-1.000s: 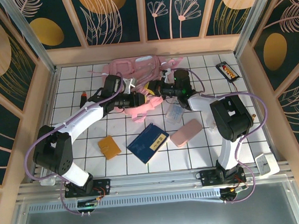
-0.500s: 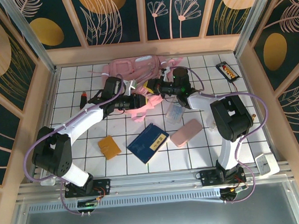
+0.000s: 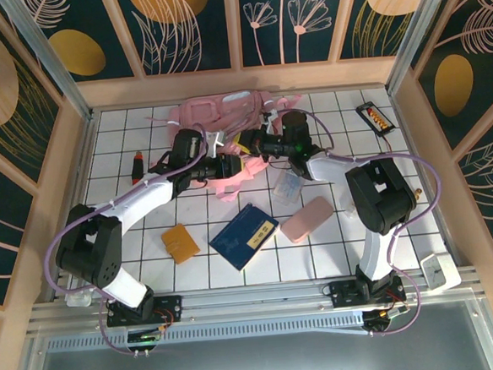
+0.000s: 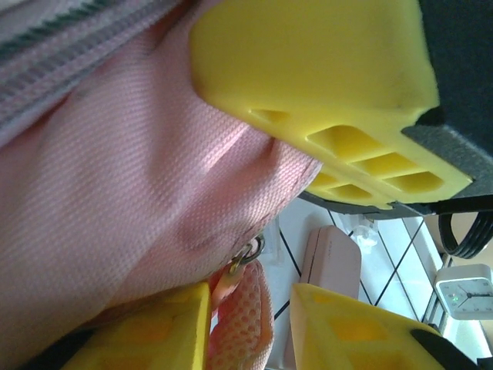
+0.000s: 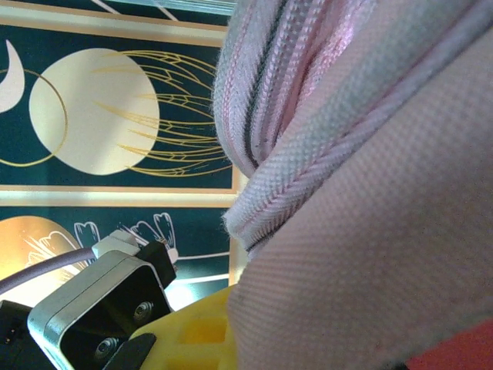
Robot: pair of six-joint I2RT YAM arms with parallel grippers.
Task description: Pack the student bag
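A white tiled table (image 3: 151, 272) sits boxed in by wooden-framed walls (image 3: 189, 28) painted dark teal with gold discs and pale flowers. The large soft pink fabric backpack (image 3: 216, 113) lies slumped at the far middle of it.

Against a second ago, both grippers have hardly moved at the backpack's near edge; the loose things lie as they did.

The left gripper (image 3: 235, 164) meets that edge from the left. Its yellow fingers (image 4: 154, 327) stand a little apart, with an orange mesh tab (image 4: 246, 324) in the gap. The right gripper (image 3: 250, 141) comes in from the right, closed on a fold of the pink fabric.

The backpack's inside is hidden. Just near-right of it is a small clear plastic box (image 3: 286, 188), its contents unreadable. Nearer still lie a flat pale pink case (image 3: 306, 219), a dark blue notebook (image 3: 244, 235) and a small orange-brown wallet (image 3: 180, 242). Left of the backpack lies a red marker (image 3: 137, 165). Far to its right, a small black tray (image 3: 375, 117) holds red and yellow bits.
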